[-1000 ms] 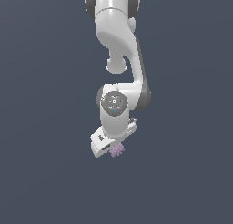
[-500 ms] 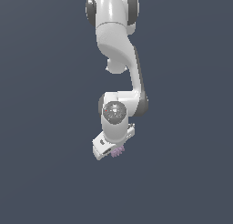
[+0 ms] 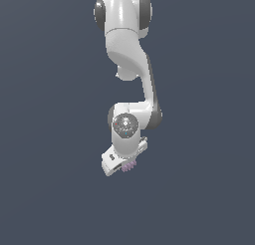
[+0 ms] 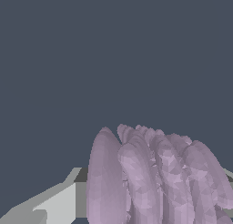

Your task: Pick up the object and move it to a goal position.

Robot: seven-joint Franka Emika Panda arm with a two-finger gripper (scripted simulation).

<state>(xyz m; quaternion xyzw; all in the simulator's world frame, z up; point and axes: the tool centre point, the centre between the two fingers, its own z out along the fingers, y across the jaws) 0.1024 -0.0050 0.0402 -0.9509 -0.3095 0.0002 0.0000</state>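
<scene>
The object (image 3: 129, 166), a small pale purple-pink knobbly lump, hangs below the white hand of my arm in the exterior view, mostly hidden behind the hand. My gripper (image 3: 127, 164) is shut on it. In the wrist view the object (image 4: 154, 177) fills the lower part of the picture as bumpy purple lobes, with one grey-white finger (image 4: 54, 202) beside it. The other finger is hidden behind the lump.
My white arm (image 3: 127, 55) reaches down from the top of the exterior view, bent at a grey-capped joint (image 3: 125, 124). Around it there is only a plain dark blue-grey background.
The arm has moved downward and the hand with the object has sunk a little and shifted slightly toward the exterior view's right. The grip has stayed shut.
</scene>
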